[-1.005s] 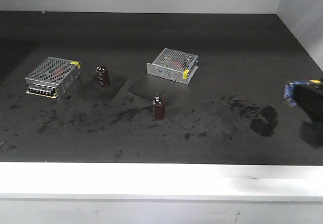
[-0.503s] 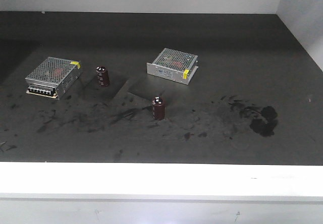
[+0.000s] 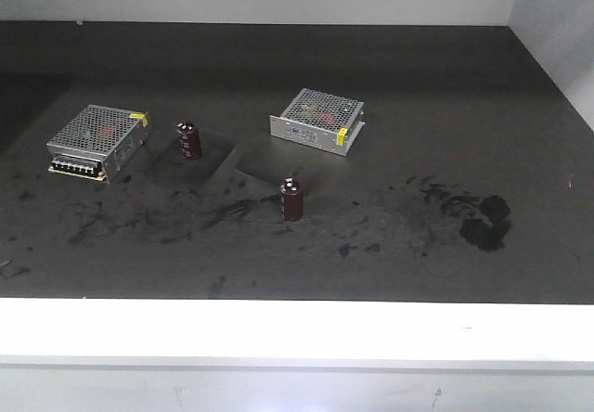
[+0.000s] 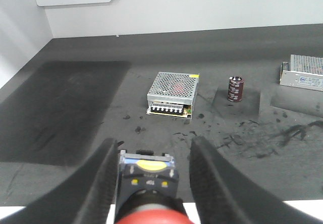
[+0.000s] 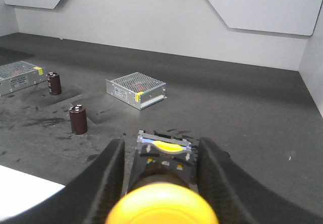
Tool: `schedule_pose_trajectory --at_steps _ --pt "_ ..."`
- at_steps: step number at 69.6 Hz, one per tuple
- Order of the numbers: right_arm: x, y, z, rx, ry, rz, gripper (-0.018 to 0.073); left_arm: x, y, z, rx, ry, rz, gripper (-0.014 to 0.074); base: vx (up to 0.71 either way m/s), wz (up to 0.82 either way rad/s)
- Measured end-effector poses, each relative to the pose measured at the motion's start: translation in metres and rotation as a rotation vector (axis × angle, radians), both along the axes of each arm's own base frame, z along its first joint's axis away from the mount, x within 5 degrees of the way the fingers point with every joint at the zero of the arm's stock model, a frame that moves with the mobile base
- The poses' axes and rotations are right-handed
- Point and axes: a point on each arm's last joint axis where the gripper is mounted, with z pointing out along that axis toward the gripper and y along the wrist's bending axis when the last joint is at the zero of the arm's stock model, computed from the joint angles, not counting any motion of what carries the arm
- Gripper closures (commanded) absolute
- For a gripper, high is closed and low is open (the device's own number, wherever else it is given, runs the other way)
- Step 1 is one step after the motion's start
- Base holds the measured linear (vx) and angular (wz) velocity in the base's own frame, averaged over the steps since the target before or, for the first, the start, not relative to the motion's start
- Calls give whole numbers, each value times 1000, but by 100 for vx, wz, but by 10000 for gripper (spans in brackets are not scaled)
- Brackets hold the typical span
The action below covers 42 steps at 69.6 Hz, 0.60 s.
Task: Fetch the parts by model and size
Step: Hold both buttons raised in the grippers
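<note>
One glossy dome-capped red switch (image 4: 148, 188), one yellow switch (image 5: 162, 183).

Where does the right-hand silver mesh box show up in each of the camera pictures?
Front view: silver mesh box, centre, toward the back.
Left wrist view: box cut off at right edge.
Right wrist view: box left of centre.
Shared landmark: the capacitor beside the other box, seen in all three.

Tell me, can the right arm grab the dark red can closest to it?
Probably not yet. Nothing stands between the right gripper and that capacitor, but its jaws already hold the yellow-capped switch, so it has no free grip.
</note>
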Motion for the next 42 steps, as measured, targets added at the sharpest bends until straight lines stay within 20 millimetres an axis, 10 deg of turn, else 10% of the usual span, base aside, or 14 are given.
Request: schedule_pose_trajectory --at_steps 42 --pt "0 0 -1 -5 15 -1 561 0 0 0 2 0 0 603 0 0"
